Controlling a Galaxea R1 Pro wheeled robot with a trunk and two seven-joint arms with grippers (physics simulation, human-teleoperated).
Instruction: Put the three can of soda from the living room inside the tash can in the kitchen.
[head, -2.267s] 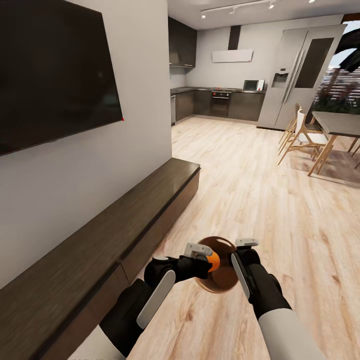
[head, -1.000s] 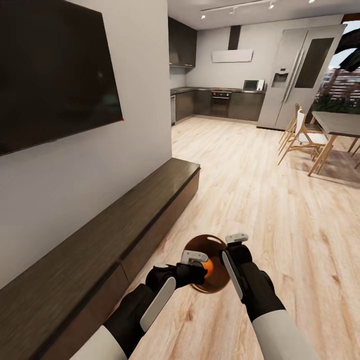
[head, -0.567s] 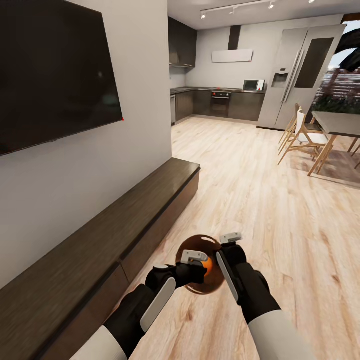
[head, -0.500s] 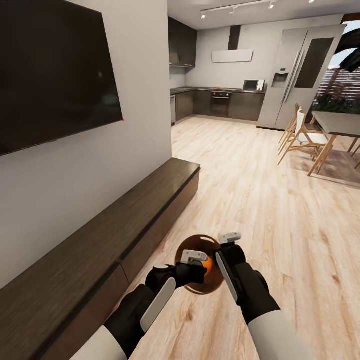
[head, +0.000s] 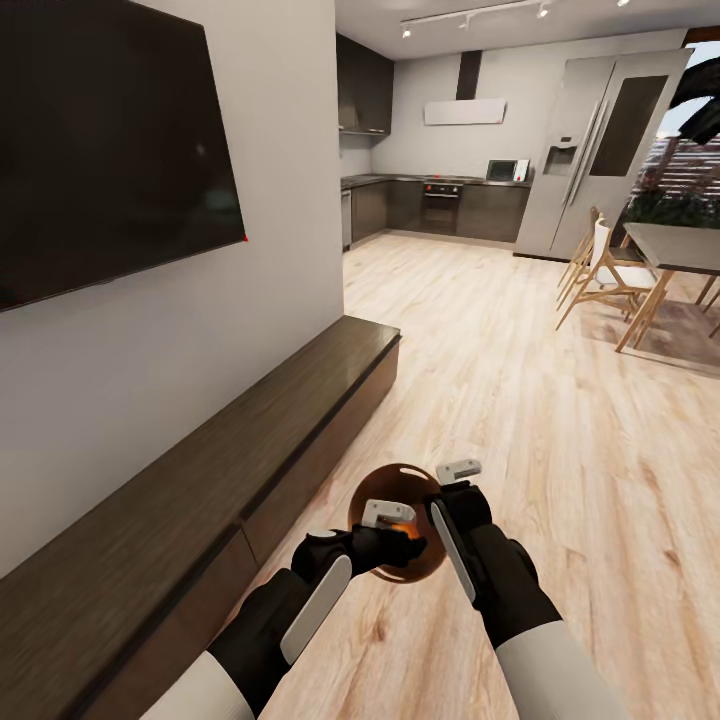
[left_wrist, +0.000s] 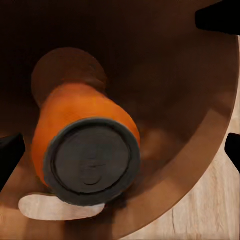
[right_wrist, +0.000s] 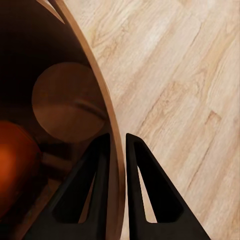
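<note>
One soda can (left_wrist: 85, 145) lies inside the trash can (right_wrist: 107, 150), carried above the floor beside the long bench (head: 190, 470) (kitchen well ahead). The right gripper (right_wrist: 116, 150) pinches the bin's thin wall; that rim hold could slip. The left gripper (head: 392, 518), spread, reaches over the mouth.

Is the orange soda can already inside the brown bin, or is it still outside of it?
Inside. In the left wrist view the soda can lies within the bin, its curved wall around it.
</note>
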